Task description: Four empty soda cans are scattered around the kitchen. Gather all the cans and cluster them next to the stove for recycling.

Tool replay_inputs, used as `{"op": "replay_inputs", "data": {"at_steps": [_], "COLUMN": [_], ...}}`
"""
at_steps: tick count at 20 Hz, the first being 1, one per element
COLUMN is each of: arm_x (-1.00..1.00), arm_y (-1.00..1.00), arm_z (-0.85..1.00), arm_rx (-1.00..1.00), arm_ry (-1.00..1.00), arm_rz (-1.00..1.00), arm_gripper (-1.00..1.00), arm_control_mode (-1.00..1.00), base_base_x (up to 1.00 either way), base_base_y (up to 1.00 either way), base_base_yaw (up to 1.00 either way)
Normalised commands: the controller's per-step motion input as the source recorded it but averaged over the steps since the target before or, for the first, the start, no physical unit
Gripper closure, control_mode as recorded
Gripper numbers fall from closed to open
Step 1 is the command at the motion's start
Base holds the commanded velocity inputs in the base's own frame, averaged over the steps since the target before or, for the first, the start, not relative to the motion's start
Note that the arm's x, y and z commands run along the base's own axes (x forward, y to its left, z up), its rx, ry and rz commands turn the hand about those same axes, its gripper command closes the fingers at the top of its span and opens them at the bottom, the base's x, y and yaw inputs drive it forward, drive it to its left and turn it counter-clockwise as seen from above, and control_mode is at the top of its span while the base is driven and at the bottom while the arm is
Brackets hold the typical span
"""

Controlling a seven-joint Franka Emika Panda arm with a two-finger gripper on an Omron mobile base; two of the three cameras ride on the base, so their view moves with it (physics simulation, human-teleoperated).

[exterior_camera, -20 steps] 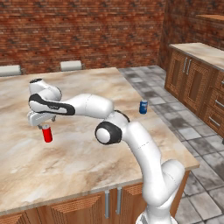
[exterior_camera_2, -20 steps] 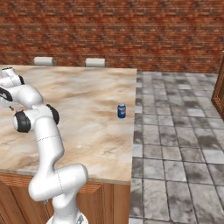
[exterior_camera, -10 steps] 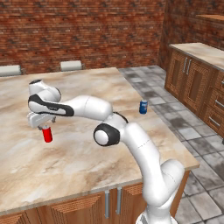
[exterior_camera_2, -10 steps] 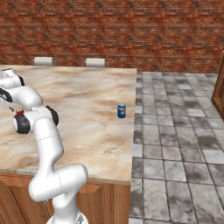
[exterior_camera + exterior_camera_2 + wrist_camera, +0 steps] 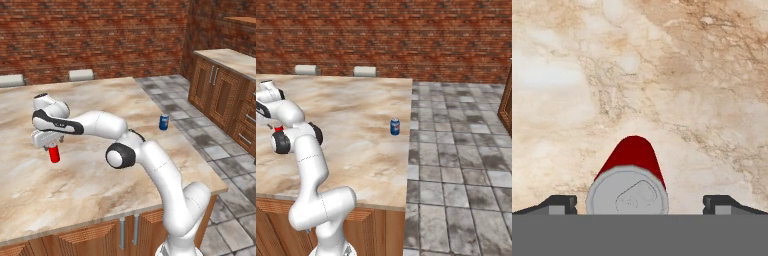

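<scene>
The hand [image 5: 640, 205] hangs over a red soda can [image 5: 54, 154] that stands upright on the marble counter [image 5: 100, 185], far over on the left part of the top. Looking down from the hand, the can's silver top [image 5: 627, 194] with its pull tab sits between the two dark fingertips [image 5: 559, 204], one on each side, with a gap on both sides, so the hand is spread wide and not touching the can. A blue can [image 5: 163, 122] stands upright near the right edge of the counter, well apart from the red one. Behind the counter runs a red brick wall [image 5: 406, 35], and wooden cabinets [image 5: 225, 95] stand on the far right of the grey tile floor [image 5: 456, 150]
</scene>
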Motion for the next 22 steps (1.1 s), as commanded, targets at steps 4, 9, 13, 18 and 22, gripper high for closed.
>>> {"op": "replay_inputs", "data": {"at_steps": [4, 9, 13, 18, 22], "arm_x": [0.05, 0.01, 0.0, 0.0, 0.0], "arm_y": [0.03, 0.04, 0.0, 0.0, 0.0], "arm_z": [-0.07, -0.02, -0.09, -0.08, -0.13], "arm_rx": [0.0, 0.0, 0.0, 0.0, 0.0], "arm_ry": [0.0, 0.01, 0.03, 0.03, 0.02], "arm_rz": [0.0, 0.0, 0.0, 0.0, 0.0], "arm_gripper": [-1.0, -1.0, -1.0, -1.0, -1.0], "arm_control_mode": [-1.0, -1.0, -1.0, -1.0, -1.0], "base_base_x": [0.0, 0.0, 0.0, 0.0, 0.0], "base_base_y": [0.0, 0.0, 0.0, 0.0, 0.0], "base_base_yaw": [0.0, 0.0, 0.0, 0.0, 0.0]}}
